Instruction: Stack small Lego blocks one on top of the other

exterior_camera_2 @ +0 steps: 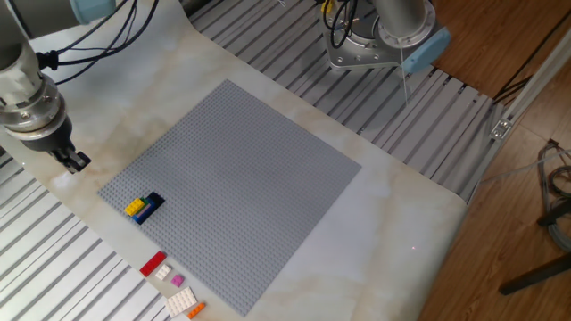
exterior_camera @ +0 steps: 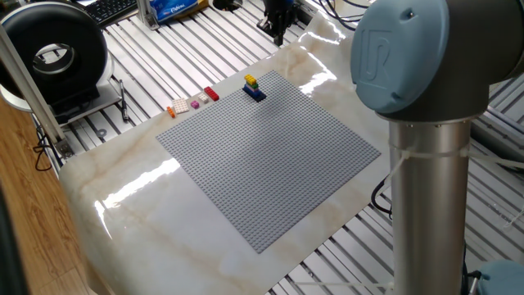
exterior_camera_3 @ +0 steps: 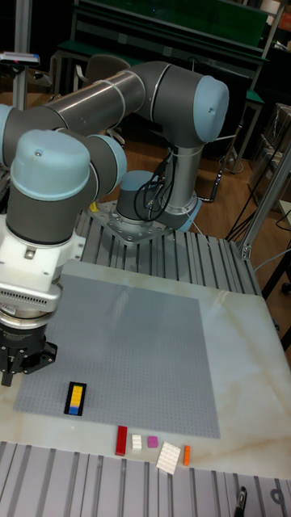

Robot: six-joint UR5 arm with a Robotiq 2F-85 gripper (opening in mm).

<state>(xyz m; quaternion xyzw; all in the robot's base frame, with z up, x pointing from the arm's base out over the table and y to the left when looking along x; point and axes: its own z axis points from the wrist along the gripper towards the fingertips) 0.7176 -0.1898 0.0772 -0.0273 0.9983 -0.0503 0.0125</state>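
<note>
A yellow block sits on a green one, with blue and dark navy below, as a short stack (exterior_camera: 254, 87) (exterior_camera_2: 143, 207) (exterior_camera_3: 75, 398) near one corner of the grey baseplate (exterior_camera: 270, 164) (exterior_camera_2: 241, 169) (exterior_camera_3: 129, 347). A red block (exterior_camera: 211, 94) (exterior_camera_2: 153, 263) (exterior_camera_3: 121, 440), a pink block (exterior_camera: 196, 103) (exterior_camera_2: 177, 281) (exterior_camera_3: 152, 442) and an orange block (exterior_camera: 171, 111) (exterior_camera_2: 196, 309) (exterior_camera_3: 186, 455) lie in a row on the marble beside the plate. My gripper (exterior_camera: 278, 20) (exterior_camera_2: 73, 161) (exterior_camera_3: 24, 370) hangs off the plate's edge, apart from the stack, closed and holding nothing.
Two white pieces (exterior_camera_2: 183, 301) (exterior_camera_3: 137, 442) lie among the loose blocks. The arm's base (exterior_camera_2: 384, 36) stands on the slatted metal frame beyond the plate. A black round device (exterior_camera: 53, 53) sits at the far left, and a large arm joint (exterior_camera: 417, 57) blocks the right foreground.
</note>
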